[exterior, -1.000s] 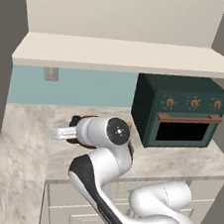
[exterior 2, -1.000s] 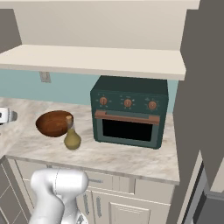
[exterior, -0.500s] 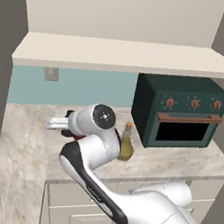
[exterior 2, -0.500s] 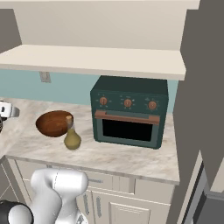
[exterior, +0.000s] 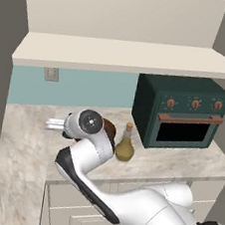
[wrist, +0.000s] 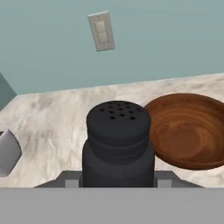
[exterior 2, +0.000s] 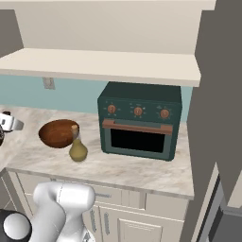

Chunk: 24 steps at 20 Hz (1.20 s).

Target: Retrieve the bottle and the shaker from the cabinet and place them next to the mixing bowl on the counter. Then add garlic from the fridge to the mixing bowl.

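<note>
A dark shaker (wrist: 118, 144) with a perforated top stands upright between my fingers, and my gripper (wrist: 118, 180) is shut on it, just left of the brown wooden mixing bowl (wrist: 188, 131). From the right base camera the bowl (exterior 2: 58, 133) sits on the marble counter (exterior 2: 142, 168), with the olive-coloured bottle (exterior 2: 77, 148) upright at its front right. My gripper (exterior 2: 9, 124) shows at that picture's left edge. In the left base view the bottle (exterior: 125, 145) stands right of my wrist, which hides most of the bowl (exterior: 110, 129). Garlic, fridge interior and cabinet interior are out of view.
A dark green toaster oven (exterior 2: 140, 121) stands on the counter right of the bowl. A long shelf (exterior: 127, 56) hangs above the counter. A wall switch plate (wrist: 101, 30) sits on the teal backsplash. Bare counter lies left of the bowl (exterior: 25, 138).
My hand with the shaker has moved only slightly, still just left of the bowl. The bottle, hidden by the arm a second ago, now shows standing beside the bowl.
</note>
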Motion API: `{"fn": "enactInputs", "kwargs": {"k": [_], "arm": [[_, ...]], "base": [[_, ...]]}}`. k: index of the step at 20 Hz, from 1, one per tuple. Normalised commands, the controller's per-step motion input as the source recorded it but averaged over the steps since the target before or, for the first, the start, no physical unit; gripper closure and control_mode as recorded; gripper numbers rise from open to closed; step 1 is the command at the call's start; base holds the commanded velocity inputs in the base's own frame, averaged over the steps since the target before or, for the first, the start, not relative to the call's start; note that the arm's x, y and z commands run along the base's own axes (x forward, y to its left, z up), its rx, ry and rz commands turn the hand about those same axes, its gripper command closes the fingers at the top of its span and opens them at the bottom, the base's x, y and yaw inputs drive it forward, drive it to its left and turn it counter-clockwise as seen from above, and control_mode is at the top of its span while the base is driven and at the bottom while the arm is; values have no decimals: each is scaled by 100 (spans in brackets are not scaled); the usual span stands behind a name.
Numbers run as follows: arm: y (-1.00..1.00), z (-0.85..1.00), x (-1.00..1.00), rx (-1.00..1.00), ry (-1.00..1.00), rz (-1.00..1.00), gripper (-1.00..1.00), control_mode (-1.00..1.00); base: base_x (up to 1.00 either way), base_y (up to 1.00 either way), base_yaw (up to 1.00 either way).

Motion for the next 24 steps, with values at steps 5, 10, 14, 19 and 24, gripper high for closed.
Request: {"fn": "enactInputs", "kwargs": {"k": [5,10,14,19,24], "arm": [[0,-6,0,0,-1,-16,100,-100],[0,0,0,2,-5,-17,100,-100],[0,0,6,0,-2,-21,100,-100],[0,0,14,0,0,-31,100,-100],[12,3,7,0,0,-30,100,-100]], "base": [[0,0,0],[0,0,0],[0,0,0],[0,0,0],[0,0,0]]}}
